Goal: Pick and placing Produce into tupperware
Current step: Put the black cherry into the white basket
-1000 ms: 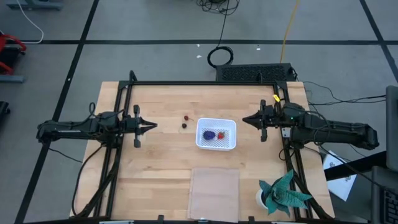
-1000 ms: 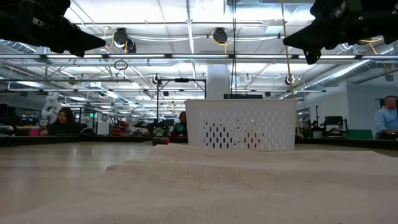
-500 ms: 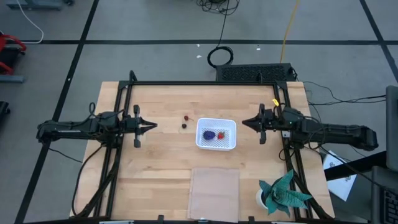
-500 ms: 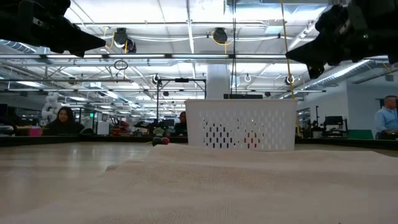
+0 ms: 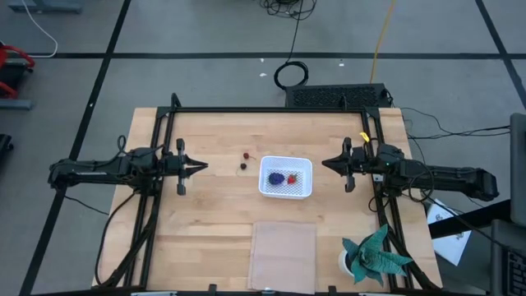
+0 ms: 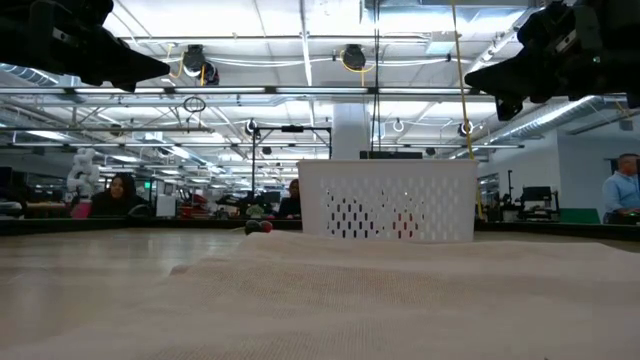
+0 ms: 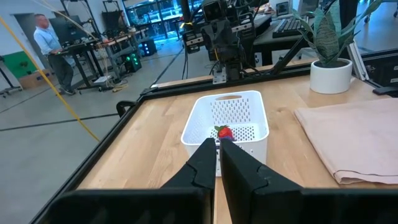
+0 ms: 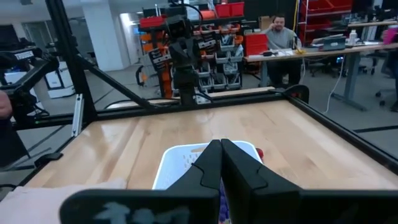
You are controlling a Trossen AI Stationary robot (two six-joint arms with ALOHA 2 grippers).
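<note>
We saw both berries (image 5: 245, 160) loose at ten o'clock off the tub (image 5: 286, 178), which held the grapes (image 5: 278, 178) and strawberry (image 5: 292, 177). Left gripper (image 5: 200, 167) and right gripper (image 5: 325, 163) hung clenched, empty; such tiny berries could roll from a pinch.

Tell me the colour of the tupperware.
White, with a mesh-patterned bottom; the tupperware shows best in the high view.

Matt wooden table (image 5: 214, 214), perforated plastic tupperware (image 5: 285, 176)
</note>
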